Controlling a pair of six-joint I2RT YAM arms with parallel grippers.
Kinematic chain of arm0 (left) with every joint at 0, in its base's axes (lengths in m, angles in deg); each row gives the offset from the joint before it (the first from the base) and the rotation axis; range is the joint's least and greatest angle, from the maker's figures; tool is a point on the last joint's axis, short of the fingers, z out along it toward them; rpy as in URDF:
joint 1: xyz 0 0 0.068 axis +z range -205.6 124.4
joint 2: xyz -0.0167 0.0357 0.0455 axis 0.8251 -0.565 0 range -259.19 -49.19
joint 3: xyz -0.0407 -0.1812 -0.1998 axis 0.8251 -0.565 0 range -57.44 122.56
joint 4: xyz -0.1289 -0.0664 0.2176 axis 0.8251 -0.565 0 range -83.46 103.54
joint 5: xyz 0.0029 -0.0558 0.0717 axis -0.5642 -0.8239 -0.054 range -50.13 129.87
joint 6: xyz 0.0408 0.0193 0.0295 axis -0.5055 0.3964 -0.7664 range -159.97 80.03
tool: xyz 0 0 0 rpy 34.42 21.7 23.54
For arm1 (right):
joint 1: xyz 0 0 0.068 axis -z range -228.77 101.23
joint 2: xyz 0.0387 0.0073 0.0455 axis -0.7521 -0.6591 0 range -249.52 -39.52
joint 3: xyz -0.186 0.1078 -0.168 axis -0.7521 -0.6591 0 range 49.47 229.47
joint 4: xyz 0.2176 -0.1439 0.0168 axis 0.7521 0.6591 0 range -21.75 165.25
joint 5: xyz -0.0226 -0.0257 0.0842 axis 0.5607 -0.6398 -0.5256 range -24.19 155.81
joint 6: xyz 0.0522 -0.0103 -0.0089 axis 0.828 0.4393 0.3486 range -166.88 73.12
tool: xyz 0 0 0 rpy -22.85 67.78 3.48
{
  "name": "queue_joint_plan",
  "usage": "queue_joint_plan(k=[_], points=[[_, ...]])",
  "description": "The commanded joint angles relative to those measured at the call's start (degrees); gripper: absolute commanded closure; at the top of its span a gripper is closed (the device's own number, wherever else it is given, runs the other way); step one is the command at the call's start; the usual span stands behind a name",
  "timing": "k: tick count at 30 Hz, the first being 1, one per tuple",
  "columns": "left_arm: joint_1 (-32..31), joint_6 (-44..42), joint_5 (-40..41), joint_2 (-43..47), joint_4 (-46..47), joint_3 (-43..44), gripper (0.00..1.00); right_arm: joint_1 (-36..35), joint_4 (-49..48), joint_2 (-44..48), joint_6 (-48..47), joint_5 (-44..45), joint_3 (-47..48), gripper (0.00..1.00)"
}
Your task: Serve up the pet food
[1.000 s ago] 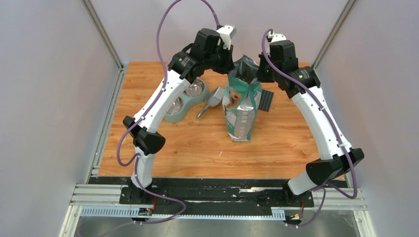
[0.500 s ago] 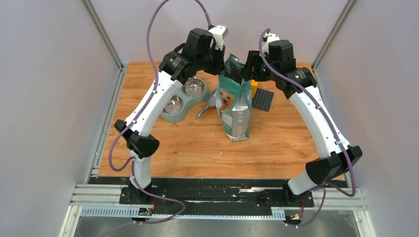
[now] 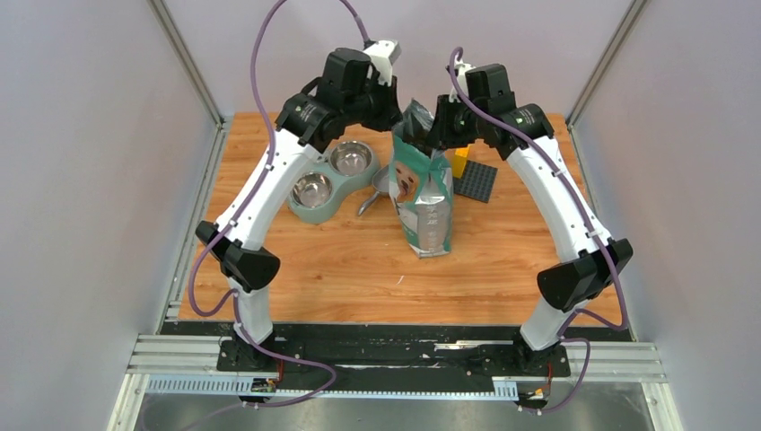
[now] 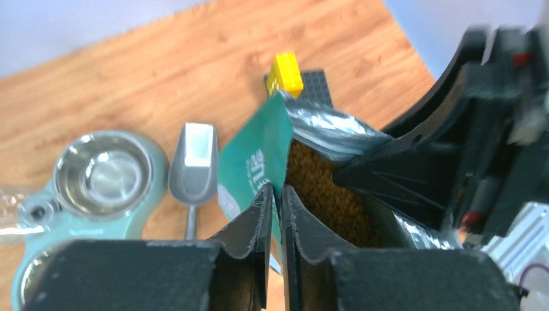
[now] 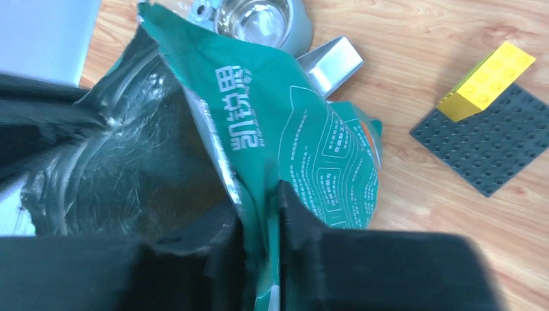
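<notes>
**Top view**
- Table [image 3: 341,260]: wood-grain board, with my two arms arched over its far half.
- Bag [image 3: 424,197]: green and white, standing upright near the middle with its mouth up.
- Left gripper [image 3: 395,112]: at the left side of the bag's mouth.
- Right gripper [image 3: 437,126]: at the right side of the mouth.
- Double bowl [image 3: 328,180]: pale green with two steel cups, left of the bag.
- Scoop [image 3: 381,187]: grey metal, lying between the bowl and the bag.
- Yellow brick [image 3: 460,162]: sits on the corner of a dark studded plate [image 3: 476,182], right of the bag.

**Left wrist view**
- My fingers are pressed nearly together, pinching the bag's green rim between them.
- Pet food [image 4: 327,201]: a brown heap of kibble inside the opened bag, just beyond my fingertips.
- The scoop and bowl lie on the table to the left, apart from the bag.

**Right wrist view**
- My fingers pinch the printed green wall of the bag, which passes between them.
- Foil lining [image 5: 129,162]: crinkled silver, the open inside of the bag to the left.
- The brick, plate, scoop and bowl lie on the table beyond.
</notes>
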Motion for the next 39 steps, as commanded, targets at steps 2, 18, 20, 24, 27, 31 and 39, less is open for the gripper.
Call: queue_joint_plan(k=[2, 18, 20, 24, 27, 31, 39], points=[[1.9, 0.2, -0.4, 7.6, 12.6, 0.2, 0.77, -0.7, 3.0, 0.3, 0.7, 7.7, 4.1, 0.99], [5.4, -0.7, 2.4, 11.1, 12.7, -8.9, 0.49, -0.5, -2.5, 6.5, 2.8, 7.4, 8.3, 0.40], [6.2, -0.4, 3.1, 12.1, 13.1, -11.2, 0.46, -0.6, -2.7, 7.2, 3.2, 7.1, 9.1, 0.39], [8.1, 1.4, 2.9, 15.1, 16.0, -17.6, 0.42, -0.6, -4.7, 8.1, 3.8, 5.0, 9.4, 0.38], [9.2, 2.3, 2.9, 17.5, 17.9, -22.0, 0.38, -0.6, -5.4, 8.4, 4.3, 4.7, 9.1, 0.35], [10.0, 2.5, 5.0, 19.7, 18.6, -25.1, 0.32, -1.2, -8.0, 8.7, 3.7, -0.9, 7.6, 0.33], [12.6, 7.6, 12.1, 27.0, 19.3, -37.7, 0.26, -13.7, -11.4, 2.3, 3.3, 4.6, 5.7, 0.39]])
